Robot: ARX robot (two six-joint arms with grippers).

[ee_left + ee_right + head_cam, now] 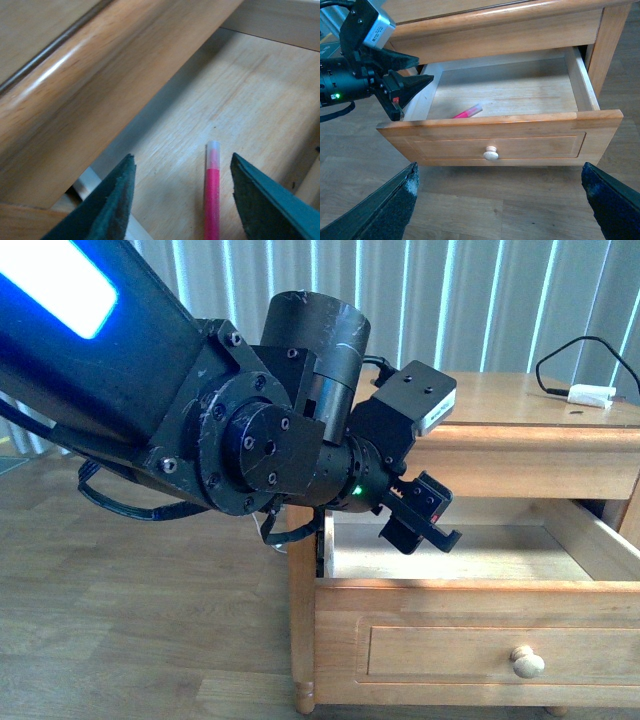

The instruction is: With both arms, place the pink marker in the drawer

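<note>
The left tool (428, 532) hangs over the left end of the open drawer (470, 585) with its fingers spread and nothing between them; in the left wrist view the pink marker (212, 200) lies flat on the drawer floor, between the two pads but touching neither, its pale end pointing towards the back. From the right wrist view the marker (466, 112) rests near the front left part of the drawer (520, 147), just behind the front panel. It looks light and stiff, a smooth round plastic barrel that would likely roll or slip at a nudge, so if it had to be taken up again the safest hold would be across the middle of the pink barrel, with the pads square to it rather than on the end. No brand, label or writing can be read on the marker, on the drawer or on the white-topped block (425, 390) at the wrist. Further right, a round white knob (491, 154) sits on the drawer front, and a white adapter (590, 395) with a black cable lies on the nightstand's surface. The right tool (499, 170) is spread wide and empty, apart from the drawer front
</note>
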